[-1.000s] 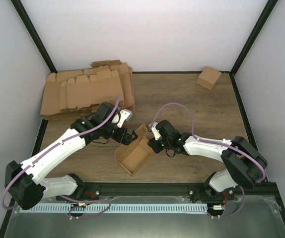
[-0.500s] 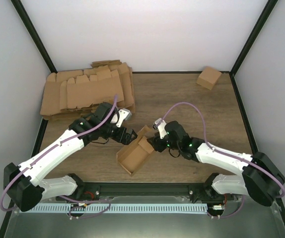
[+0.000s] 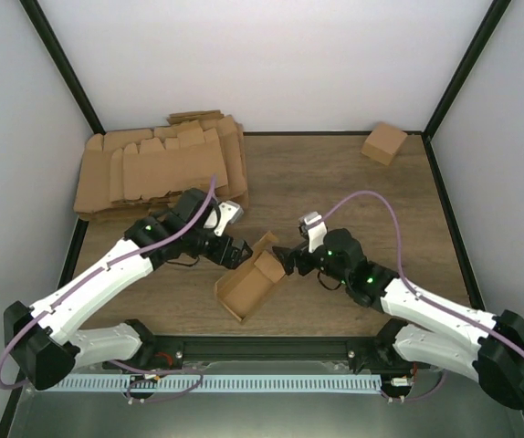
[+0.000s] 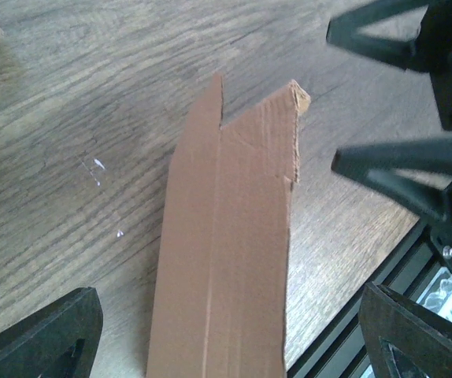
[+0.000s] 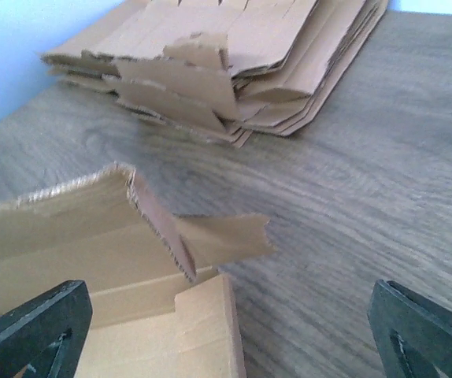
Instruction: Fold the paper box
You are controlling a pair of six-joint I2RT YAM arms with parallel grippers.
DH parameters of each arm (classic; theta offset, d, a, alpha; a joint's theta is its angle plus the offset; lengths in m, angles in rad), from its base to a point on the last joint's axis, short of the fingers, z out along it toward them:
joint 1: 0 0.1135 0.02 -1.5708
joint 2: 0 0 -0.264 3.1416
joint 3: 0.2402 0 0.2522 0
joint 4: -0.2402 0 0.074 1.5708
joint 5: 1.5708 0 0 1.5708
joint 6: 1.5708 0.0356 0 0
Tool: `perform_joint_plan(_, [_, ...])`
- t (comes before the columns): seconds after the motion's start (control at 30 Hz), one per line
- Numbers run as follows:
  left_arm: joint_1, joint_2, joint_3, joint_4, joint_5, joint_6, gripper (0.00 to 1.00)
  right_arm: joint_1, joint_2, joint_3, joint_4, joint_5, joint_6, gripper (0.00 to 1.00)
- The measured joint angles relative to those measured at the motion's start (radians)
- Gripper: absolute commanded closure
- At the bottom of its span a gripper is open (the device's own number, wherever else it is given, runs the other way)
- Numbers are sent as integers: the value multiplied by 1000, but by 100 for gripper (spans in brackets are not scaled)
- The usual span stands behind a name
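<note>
The paper box (image 3: 246, 285) lies half-formed on the worktop (image 3: 335, 182), an open oblong tray between the two arms, with the left end effector (image 3: 235, 252) at its far-left corner and the right end effector (image 3: 286, 259) just beside its raised end flap. Both end effectors are spread wide and grip nothing. In the left wrist view a cardboard wall rises in the gap between the fingers (image 4: 45, 339) without touching either. The board looks light and thin, stiff across a panel but ready to hinge at its creases, with ragged corrugated edges that would crush under a hard pinch, and it would likely slide on the smooth wood. A flap near its crease seems the best hold, with the other arm bracing a wall. Both wrist views cut off most of the box, and whether its near end is tucked cannot be told.
</note>
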Motion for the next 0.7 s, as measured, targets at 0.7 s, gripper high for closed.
perform_joint_plan(0.7, [-82, 82, 63, -95, -135, -27, 28, -13, 151, -8, 27, -96, -59, 32])
